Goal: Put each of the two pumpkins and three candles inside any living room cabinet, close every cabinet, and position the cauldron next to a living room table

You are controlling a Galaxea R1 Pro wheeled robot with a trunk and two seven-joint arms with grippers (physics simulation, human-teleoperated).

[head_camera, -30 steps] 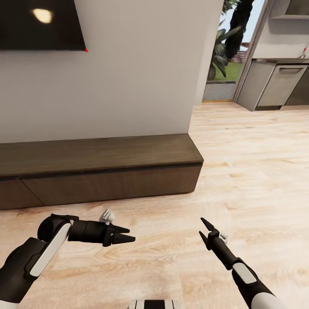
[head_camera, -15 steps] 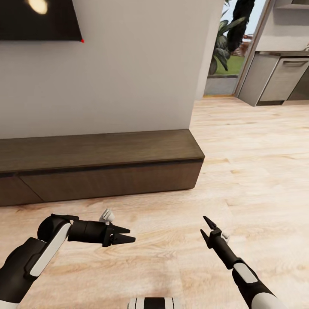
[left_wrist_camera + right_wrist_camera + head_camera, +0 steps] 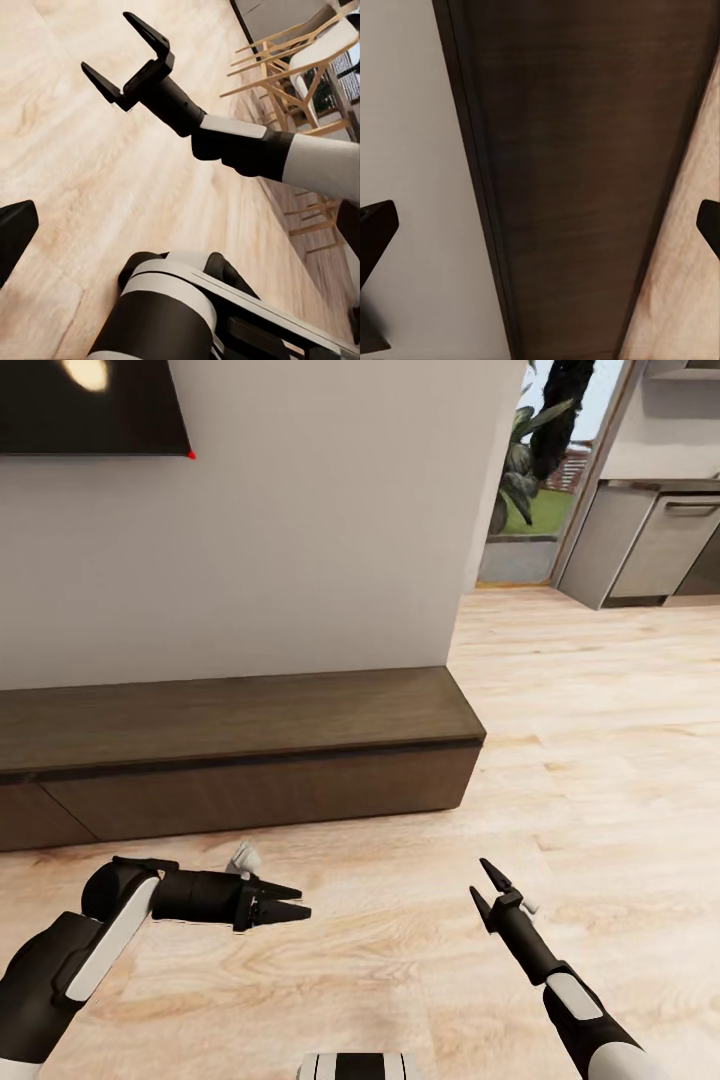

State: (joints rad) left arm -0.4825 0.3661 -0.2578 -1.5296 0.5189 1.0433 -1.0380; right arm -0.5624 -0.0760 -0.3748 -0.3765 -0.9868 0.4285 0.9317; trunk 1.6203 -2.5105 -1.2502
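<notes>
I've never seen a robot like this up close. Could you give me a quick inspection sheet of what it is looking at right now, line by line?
Surface: pale wood floor, bare between the arms.
Job's things: long low dark-brown cabinet against the wall, all fronts shut; its top carries nothing in the part seen. Pumpkins, candles, cauldron: nothing seen.
Clutter: nothing seen.
Grippers: left gripper open and empty, low over the floor; right gripper open and empty, aimed toward the cabinet.
Cables: nothing seen.
Surroundings: white wall with a dark screen; grey kitchen units and a doorway to greenery at far right; wooden chairs in the left wrist view.
</notes>
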